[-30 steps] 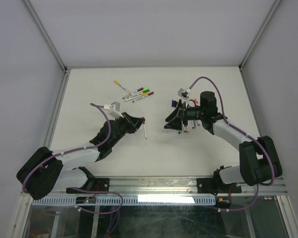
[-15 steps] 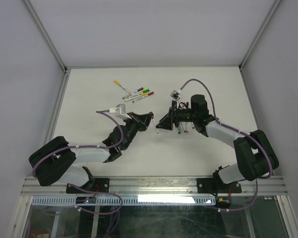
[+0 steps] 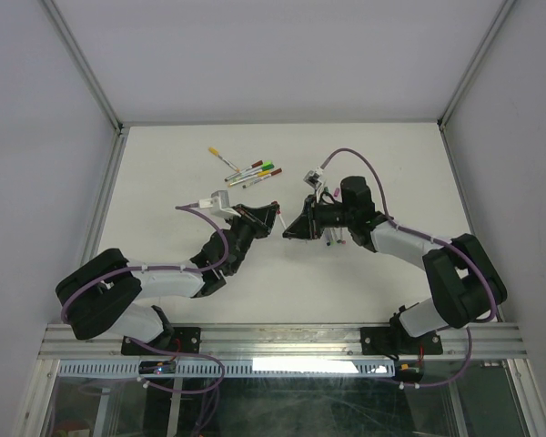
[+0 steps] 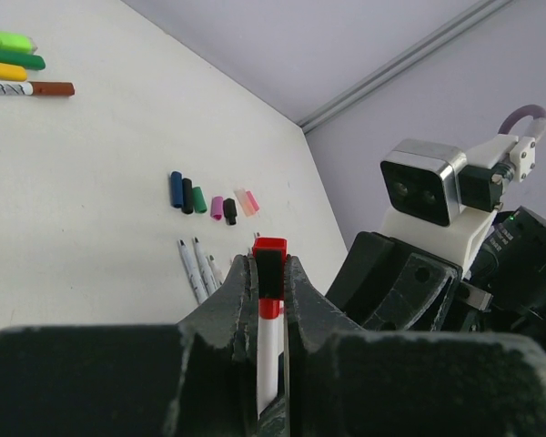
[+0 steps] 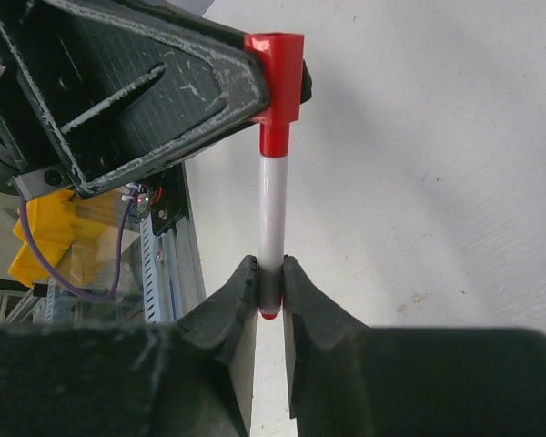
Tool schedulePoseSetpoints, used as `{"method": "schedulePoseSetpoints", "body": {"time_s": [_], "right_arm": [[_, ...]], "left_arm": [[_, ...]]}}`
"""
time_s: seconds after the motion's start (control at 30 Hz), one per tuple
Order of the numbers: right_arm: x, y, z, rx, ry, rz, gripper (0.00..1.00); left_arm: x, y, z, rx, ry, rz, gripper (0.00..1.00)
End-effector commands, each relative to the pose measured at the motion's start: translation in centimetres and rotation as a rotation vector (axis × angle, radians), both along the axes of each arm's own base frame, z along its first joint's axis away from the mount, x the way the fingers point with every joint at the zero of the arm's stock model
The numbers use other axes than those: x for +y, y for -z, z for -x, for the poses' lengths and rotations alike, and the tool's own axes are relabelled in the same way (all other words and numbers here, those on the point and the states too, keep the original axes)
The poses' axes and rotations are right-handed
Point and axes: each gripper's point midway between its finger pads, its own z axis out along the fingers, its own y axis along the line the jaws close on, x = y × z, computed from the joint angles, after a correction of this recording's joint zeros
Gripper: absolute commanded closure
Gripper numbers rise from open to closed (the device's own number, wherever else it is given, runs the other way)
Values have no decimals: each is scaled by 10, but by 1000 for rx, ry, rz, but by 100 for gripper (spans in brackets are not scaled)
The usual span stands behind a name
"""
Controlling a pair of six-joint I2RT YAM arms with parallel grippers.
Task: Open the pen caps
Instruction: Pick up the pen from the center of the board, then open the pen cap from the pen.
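Though released earlier, right jaws now clench red pen (image 5: 271,214); left jaws grip its cap (image 5: 279,77).

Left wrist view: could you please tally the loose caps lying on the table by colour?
Blue cap: 1
Black caps: 2
Green cap: 1
Purple cap: 1
Orange cap: 1
Pink cap: 1
Total: 7

From high behind my bases (image 3: 155,339) at 6 o'clock, the top camera looks down on the whole table (image 3: 164,164). Each wrist camera peers close along its own fingers (image 4: 241,291); both share the red-capped pen (image 5: 271,209), and the left one sees the right wrist camera (image 4: 423,187) at 3 o'clock.
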Motion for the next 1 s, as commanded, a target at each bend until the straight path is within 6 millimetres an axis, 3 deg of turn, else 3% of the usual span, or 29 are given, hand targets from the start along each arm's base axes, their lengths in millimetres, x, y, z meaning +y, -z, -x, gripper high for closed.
{"method": "schedulePoseSetpoints", "body": {"time_s": [0.0,0.13,0.17,0.37,0.47,0.6,0.73,0.97], "right_arm": [[7,-22,-11,-75,-11,-39,86],[7,-25,-9,-85,-23,-39,100],[7,-27,-9,-95,-29,-38,100],[4,-28,-7,-104,-84,-15,100],[1,-28,-4,-102,-136,-6,100],[-5,-33,7,-106,-255,-4,100],[-9,-39,20,-120,-359,-36,100],[-11,-42,24,-130,-394,-58,100]], "left_arm": [[-10,-32,1,-60,13,70,100],[-11,-31,3,-60,27,69,100],[-11,-31,4,-59,29,70,95],[-7,-33,11,-64,56,60,40],[0,-41,16,-91,92,53,21],[9,-44,21,-108,224,50,4],[21,-50,29,-121,357,85,1],[-1,-62,52,-211,562,10,2]]}}
